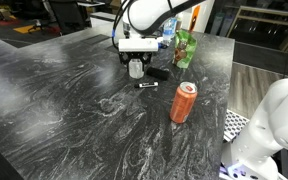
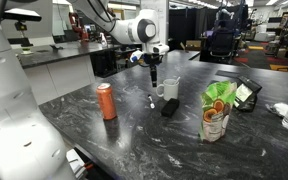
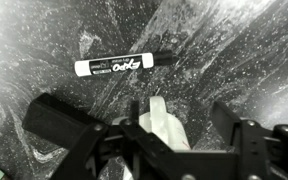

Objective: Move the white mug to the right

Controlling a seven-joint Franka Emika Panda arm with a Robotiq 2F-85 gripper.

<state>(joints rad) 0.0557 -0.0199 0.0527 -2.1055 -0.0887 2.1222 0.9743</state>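
Observation:
The white mug (image 1: 136,69) stands on the dark marbled table, and it also shows in an exterior view (image 2: 171,89). My gripper (image 1: 136,52) hangs just above it, fingers pointing down (image 2: 154,72). In the wrist view the gripper (image 3: 144,110) is open wide. The mug (image 3: 162,128) sits between the two black fingers, with a gap on each side. I cannot tell whether the fingertips reach below the mug's rim.
A black-and-white marker (image 3: 124,66) lies just in front of the mug (image 1: 147,85). A small black object (image 1: 157,73) sits beside it. An orange-red can (image 1: 184,102) stands nearer the front. A green bag (image 1: 187,47) and a water bottle (image 1: 167,35) stand behind.

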